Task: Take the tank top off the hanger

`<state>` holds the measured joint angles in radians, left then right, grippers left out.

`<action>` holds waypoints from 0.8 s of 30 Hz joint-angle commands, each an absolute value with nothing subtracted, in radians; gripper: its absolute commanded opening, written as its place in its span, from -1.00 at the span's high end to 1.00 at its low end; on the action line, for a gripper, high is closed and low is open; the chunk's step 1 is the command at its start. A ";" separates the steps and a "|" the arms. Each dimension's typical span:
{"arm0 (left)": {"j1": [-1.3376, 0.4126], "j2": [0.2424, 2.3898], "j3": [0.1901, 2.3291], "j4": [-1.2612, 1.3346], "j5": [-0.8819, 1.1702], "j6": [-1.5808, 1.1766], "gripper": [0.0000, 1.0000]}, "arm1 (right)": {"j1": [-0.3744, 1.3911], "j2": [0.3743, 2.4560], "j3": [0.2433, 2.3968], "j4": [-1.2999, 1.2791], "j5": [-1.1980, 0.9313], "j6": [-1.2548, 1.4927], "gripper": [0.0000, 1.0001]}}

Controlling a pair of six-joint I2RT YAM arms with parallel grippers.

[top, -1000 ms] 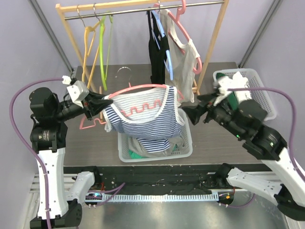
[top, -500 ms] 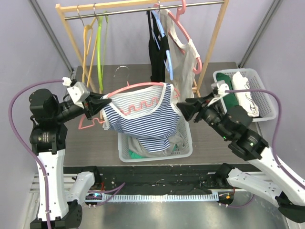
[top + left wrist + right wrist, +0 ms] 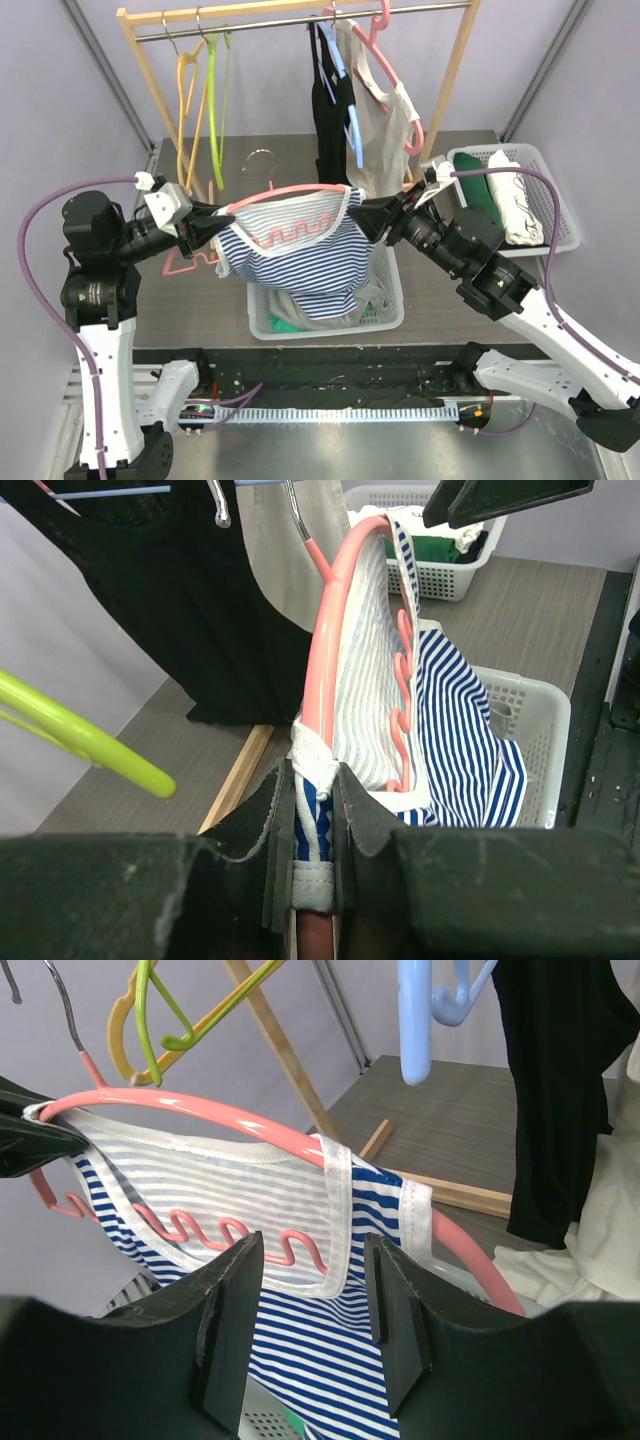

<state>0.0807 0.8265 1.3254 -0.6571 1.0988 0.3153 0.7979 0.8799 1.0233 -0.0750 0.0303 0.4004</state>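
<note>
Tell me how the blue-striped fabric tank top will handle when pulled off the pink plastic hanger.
Likely floppy: the blue-striped tank top sags in folds below the pink plastic hanger. Its strap may catch on the hanger's wavy bar.

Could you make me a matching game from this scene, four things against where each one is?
1 striped tank top
2 lime-green hanger
3 black garment
4 left tool

a bare on the rack
b shut on the pink hanger, at its end
c draped on the pink hanger, above a basket
d on the rack beside a white garment

Pairs: 1-c, 2-a, 3-d, 4-b
</note>
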 commanded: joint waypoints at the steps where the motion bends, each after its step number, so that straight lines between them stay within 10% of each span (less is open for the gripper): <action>1: 0.083 0.815 1.374 -0.627 1.115 0.341 0.91 | 0.802 0.877 1.057 -0.012 0.017 0.439 -0.04; 24: 0.084 0.804 1.407 -0.647 1.129 0.334 0.95 | 0.746 0.836 0.959 -0.005 0.014 0.511 -0.54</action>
